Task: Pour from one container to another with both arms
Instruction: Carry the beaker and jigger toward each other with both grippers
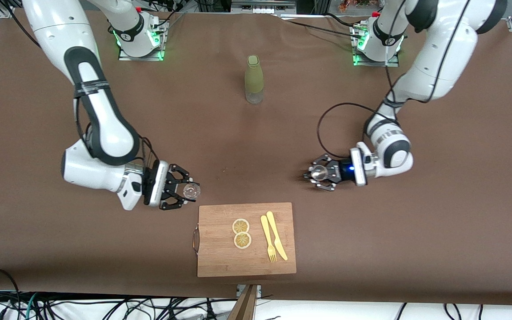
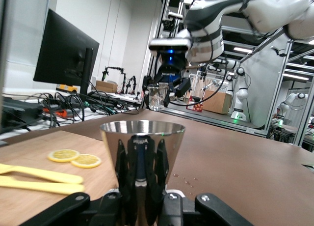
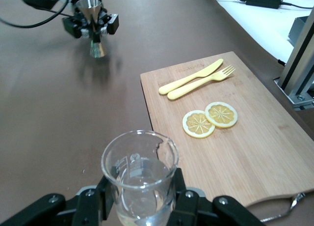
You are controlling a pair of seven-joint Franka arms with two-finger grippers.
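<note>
Pouring next calls for bringing the two vessels together over bare table in the middle of the front view: right gripper point(image 1: 185, 191) at lower left clamped on a clear glass beaker point(image 1: 191, 191), left gripper point(image 1: 316, 174) at centre right clamped on a steel jigger point(image 1: 319, 174). Cutting board point(image 1: 220, 262) with lemon slices point(image 1: 241, 233) lies bottom centre, bottle point(image 1: 254, 79) at top centre.

Left wrist view: fingers point(image 2: 127, 174) gripping jigger stem, cup upright, centre.

Right wrist view: beaker point(image 3: 140, 179) part-filled at bottom centre; tip slowly, lip over jigger point(image 3: 93, 19) at upper left, keeping off fork point(image 3: 201, 83) and knife point(image 3: 191, 76).
</note>
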